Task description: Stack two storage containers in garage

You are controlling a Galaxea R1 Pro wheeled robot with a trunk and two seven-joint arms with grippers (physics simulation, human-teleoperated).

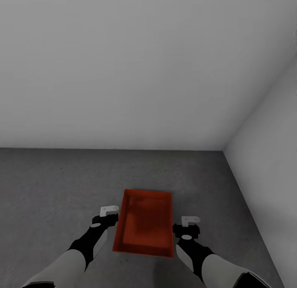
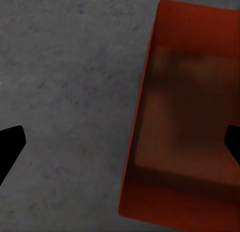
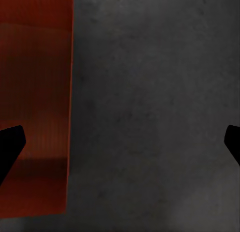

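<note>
An orange-red storage container [image 1: 145, 224] is sitting open side up on the dark grey concrete floor [image 1: 49, 185] of the garage, lying at about six o'clock in the head view, with its long axis running away from the robot toward the white back wall [image 1: 123, 73]. A second white wall [image 1: 272, 147] is closing the room off at three o'clock, the two meeting in a corner at about two o'clock. The left gripper [image 1: 108, 213] is hovering just beside the container's nine o'clock wall, and the right gripper [image 1: 187, 224] is hovering just beside its three o'clock wall, so the bin is lying between the two arms. In the left wrist view the left gripper [image 2: 120, 147] is standing released, its dark fingertips spread wide, with the container [image 2: 185, 122] lying below on one side and bare floor on the other. In the right wrist view the right gripper [image 3: 120, 147] is likewise spread and grasping nothing, with the container's wall [image 3: 35, 102] at one edge.
</note>
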